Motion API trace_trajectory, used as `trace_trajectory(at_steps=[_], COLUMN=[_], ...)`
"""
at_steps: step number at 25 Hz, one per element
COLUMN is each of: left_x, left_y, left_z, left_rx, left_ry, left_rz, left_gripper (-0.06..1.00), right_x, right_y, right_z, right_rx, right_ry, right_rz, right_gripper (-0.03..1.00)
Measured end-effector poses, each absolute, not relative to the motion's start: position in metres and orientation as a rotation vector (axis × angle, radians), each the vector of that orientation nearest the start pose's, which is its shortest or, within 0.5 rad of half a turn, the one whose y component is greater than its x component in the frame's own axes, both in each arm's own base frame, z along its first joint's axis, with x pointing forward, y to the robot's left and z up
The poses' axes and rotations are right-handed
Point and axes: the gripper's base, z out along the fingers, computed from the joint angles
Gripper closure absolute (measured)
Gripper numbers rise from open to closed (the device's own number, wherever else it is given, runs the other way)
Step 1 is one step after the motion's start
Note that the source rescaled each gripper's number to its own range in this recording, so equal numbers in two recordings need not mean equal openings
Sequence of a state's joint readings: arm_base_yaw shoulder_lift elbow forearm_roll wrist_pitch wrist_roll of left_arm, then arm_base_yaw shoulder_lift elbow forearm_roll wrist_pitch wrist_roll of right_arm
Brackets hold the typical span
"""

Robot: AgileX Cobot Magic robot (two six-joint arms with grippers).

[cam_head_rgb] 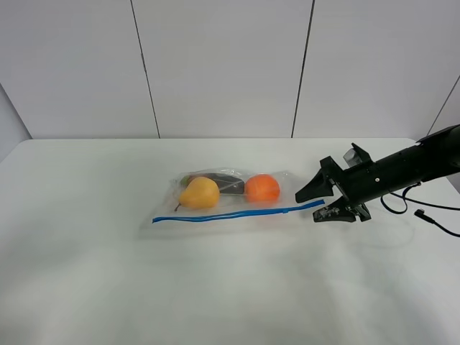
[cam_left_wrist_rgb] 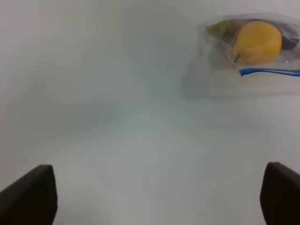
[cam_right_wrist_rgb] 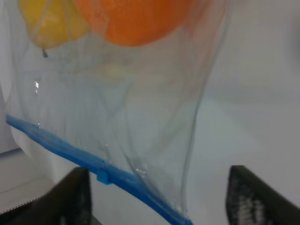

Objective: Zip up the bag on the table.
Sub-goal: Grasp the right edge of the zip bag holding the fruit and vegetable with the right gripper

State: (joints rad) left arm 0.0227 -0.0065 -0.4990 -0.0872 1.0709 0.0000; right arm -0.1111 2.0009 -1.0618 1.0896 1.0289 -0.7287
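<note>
The clear plastic bag (cam_head_rgb: 223, 201) lies flat in the middle of the white table (cam_head_rgb: 215, 287). It holds a yellow pear (cam_head_rgb: 199, 193), an orange (cam_head_rgb: 262, 188) and a dark item (cam_head_rgb: 226, 180). Its blue zipper strip (cam_head_rgb: 237, 213) runs along the near edge. My right gripper (cam_head_rgb: 318, 204) is open at the strip's right end, one finger on each side. In the right wrist view the strip (cam_right_wrist_rgb: 70, 152) and a small blue slider (cam_right_wrist_rgb: 104, 177) lie between the fingers (cam_right_wrist_rgb: 70, 197). My left gripper (cam_left_wrist_rgb: 154, 199) is open and empty over bare table, well away from the bag (cam_left_wrist_rgb: 220, 61).
A black cable (cam_head_rgb: 431, 215) trails on the table in front of the right arm. White wall panels stand behind the table's far edge. The left arm is out of the exterior high view.
</note>
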Motion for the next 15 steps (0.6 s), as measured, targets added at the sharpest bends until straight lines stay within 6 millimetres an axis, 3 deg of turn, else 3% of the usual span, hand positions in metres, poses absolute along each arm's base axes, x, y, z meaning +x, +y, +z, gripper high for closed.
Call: trace_trajectory(at_steps=[6,15], left_x=[-0.0062,-0.0062], left_y=[-0.0071,-0.0071], left_z=[0.2764,0.2764], left_rx=[-0.018,-0.018], left_ry=[2.047,2.047], left_rz=[-0.090,-0.090], left_gripper=[-0.06,-0.06], right_x=[0.3447,0.3450], right_y=[0.0315,0.0317], right_z=[0.1316,0.1319], right_rx=[0.181,0.167], right_ry=[2.768,2.759], right_rz=[1.284,1.286], right_gripper=[0.61,0.78])
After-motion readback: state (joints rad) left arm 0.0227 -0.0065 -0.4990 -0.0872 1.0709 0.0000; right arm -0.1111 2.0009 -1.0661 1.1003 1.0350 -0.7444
